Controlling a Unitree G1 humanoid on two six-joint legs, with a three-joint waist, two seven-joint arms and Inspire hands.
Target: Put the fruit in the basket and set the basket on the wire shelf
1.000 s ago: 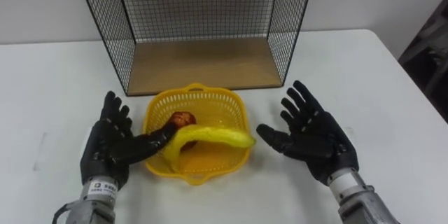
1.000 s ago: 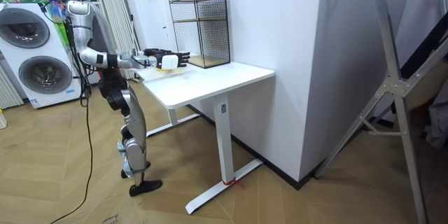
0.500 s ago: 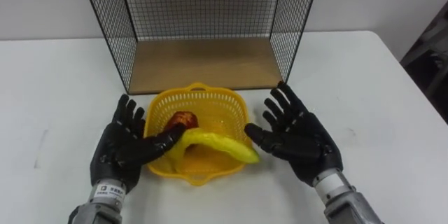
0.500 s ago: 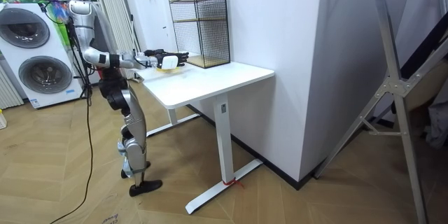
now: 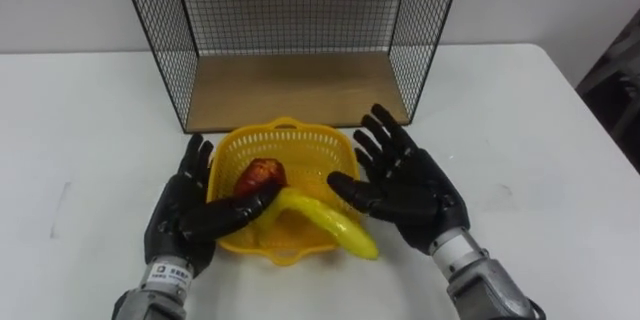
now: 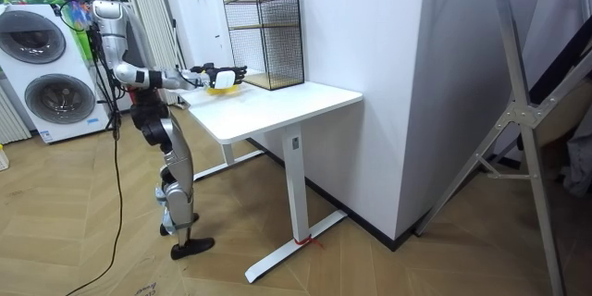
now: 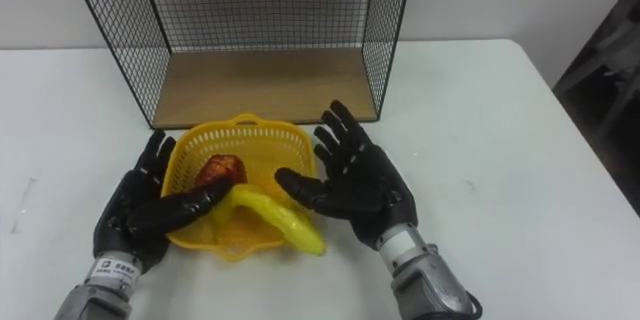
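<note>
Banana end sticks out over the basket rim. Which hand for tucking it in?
Right, likely: the banana overhangs the rim right beside the open right hand. The left hand flanks the basket on the other side, near the red fruit.

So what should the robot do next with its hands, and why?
Probably press the left robot hand and right robot hand inward against the yellow plastic basket to grip it. Both open palms flank it, the red fruit and yellow banana lie inside, and the black wire shelf waits just behind.
</note>
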